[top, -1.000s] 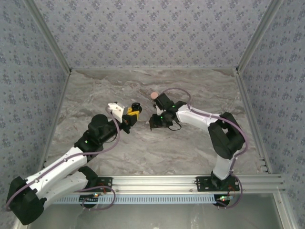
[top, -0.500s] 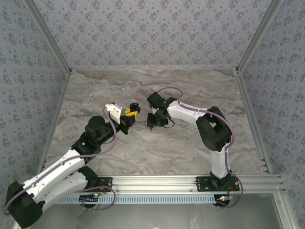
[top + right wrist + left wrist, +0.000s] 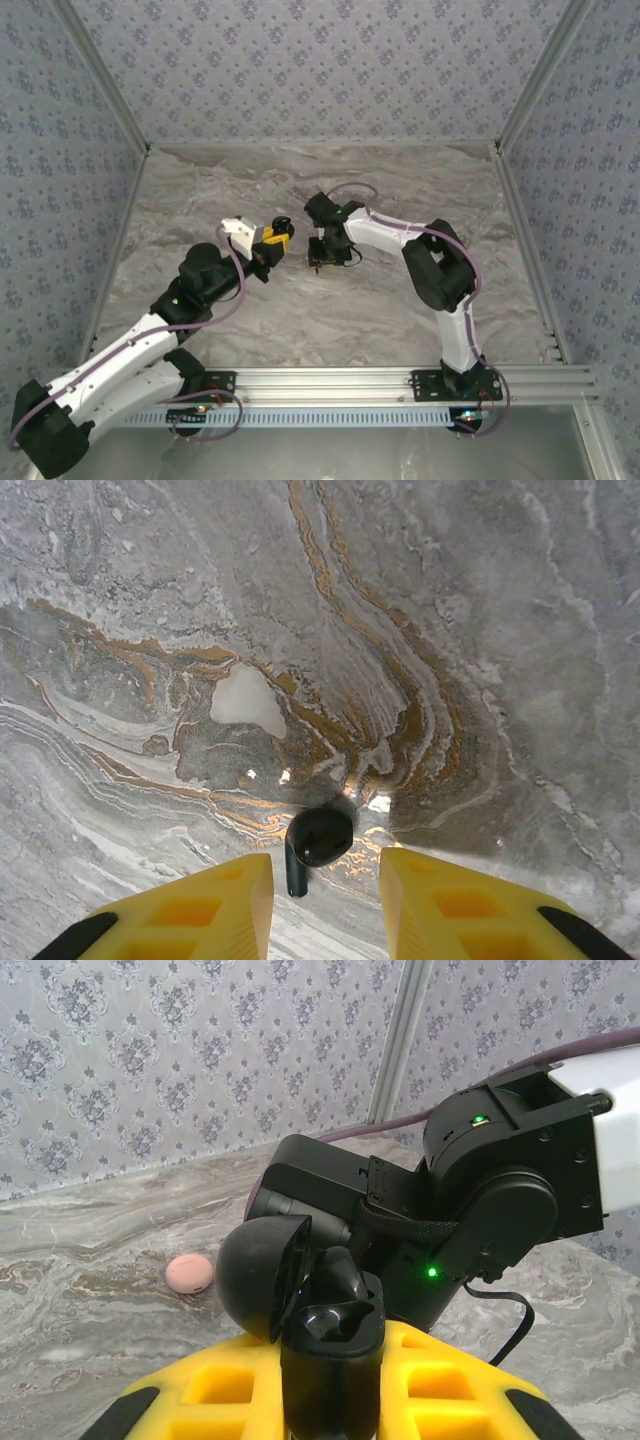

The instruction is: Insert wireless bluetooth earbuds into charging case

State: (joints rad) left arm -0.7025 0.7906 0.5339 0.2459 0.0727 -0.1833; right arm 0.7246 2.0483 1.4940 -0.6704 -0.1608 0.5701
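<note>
One earbud (image 3: 318,838) between right tool's (image 3: 325,875) spread tips

Grey marbled table (image 3: 300,320); floral-papered walls (image 3: 320,70) enclose it.

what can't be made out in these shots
Left wrist view: charging case interior all black, contents unclear; left gripper covers its lower body.
Top view: right gripper hides the earbud below it.
Right wrist view: bottom edge cuts off the right gripper's fingers.
</note>
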